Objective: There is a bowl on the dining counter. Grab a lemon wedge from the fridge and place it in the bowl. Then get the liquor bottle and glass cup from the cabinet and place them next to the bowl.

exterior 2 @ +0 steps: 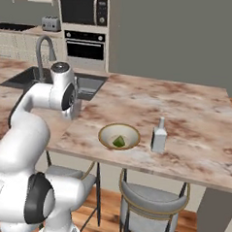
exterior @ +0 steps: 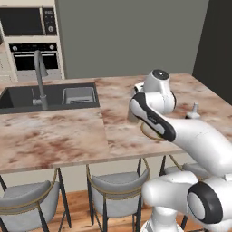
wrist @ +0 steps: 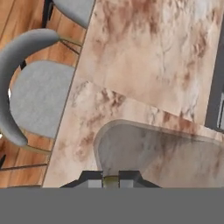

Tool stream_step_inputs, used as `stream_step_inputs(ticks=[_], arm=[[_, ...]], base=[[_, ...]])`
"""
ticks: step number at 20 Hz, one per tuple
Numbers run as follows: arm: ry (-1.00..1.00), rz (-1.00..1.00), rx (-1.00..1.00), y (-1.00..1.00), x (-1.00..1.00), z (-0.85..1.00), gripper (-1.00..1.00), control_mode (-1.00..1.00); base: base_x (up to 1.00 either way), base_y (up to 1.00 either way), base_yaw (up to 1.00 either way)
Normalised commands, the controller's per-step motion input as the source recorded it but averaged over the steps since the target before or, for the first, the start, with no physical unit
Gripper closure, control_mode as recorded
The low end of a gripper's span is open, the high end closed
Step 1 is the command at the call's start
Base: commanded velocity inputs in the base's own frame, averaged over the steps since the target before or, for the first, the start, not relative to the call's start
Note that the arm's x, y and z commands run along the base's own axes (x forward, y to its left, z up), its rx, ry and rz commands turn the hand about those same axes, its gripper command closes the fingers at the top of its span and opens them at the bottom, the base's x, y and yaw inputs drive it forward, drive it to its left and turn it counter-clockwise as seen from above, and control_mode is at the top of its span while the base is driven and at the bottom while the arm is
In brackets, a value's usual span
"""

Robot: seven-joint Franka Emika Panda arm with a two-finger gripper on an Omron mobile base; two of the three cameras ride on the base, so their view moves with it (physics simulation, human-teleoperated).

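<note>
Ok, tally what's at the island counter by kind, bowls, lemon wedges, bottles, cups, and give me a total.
bowl: 1
lemon wedge: 1
liquor bottle: 1
glass cup: 1
Total: 4

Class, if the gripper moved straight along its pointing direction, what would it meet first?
Shut on the glass cup, the gripper points down at the dining counter; the cup would probably touch that top first.

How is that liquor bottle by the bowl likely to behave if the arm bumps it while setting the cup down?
The liquor bottle looks tall for its small squarish base, so a knock near the narrow neck would probably tip it. A low push would more likely slide it on the smooth dining counter. It stands close to the bowl, so it could fall against that.
</note>
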Motion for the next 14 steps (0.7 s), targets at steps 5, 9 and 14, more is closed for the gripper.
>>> stream_step_inputs(ticks=[5,9,14], arm=[[0.13,0.01,-0.08,0.01,0.23,-0.65,1.0,-1.0],[0.2,0.0,-0.18,0.02,0.27,-0.61,1.0,-1.0],[0.14,0.02,-0.09,0.03,0.45,-0.53,1.0,-1.0]], base=[[0.0,0.0,0.0],[0.0,0.0,0.0],[0.0,0.0,0.0]])
